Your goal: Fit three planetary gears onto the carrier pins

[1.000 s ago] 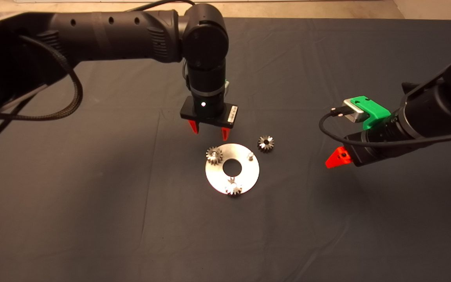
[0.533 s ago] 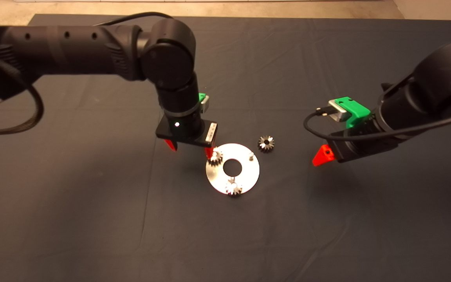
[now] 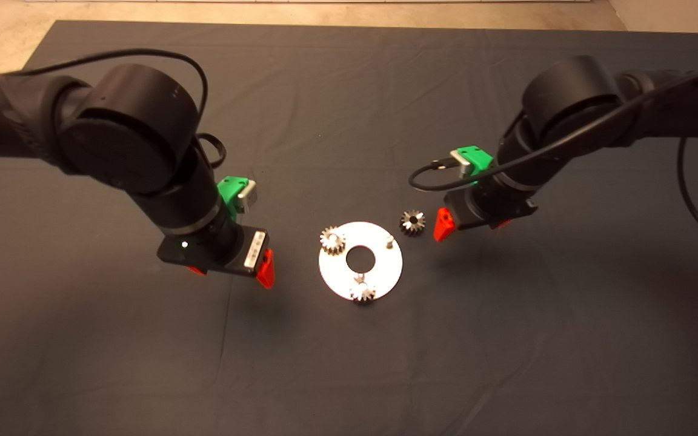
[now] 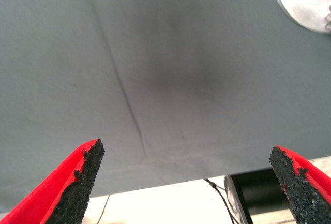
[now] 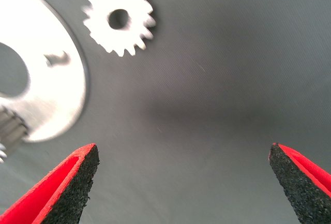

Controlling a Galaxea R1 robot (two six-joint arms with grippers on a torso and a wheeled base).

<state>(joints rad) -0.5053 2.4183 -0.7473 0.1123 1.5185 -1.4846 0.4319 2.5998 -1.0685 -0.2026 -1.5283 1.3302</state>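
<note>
Nearest up: one of the planetary gears (image 3: 362, 292) sitting on the near pin at the white disc's (image 3: 332, 274) near edge. Left gripper (image 3: 231, 275) hanging over bare mat (image 3: 349, 363) left of the disc, fingers spread wide, nothing held. A bit farther: second gear (image 3: 332, 240) seated on the disc's far-left pin, and the last of the carrier pins (image 3: 389, 241) standing bare on the far-right side. Just past the disc's far-right rim, third gear (image 3: 412, 222) lying flat on the mat, close beside the rim, apparently not touching. Right gripper (image 3: 470, 225) hovering just right of it, fingers spread wide too, empty.

Loose gear looks like solid metal: small, stiff, dense for its size, probably slick on the faces. Best bet: pinch across the toothed rim so the pads bite, keep the hole level. Loads of open mat to the right and far side for coming in; only tight side is toward the disc rim and the bare pin.
</note>
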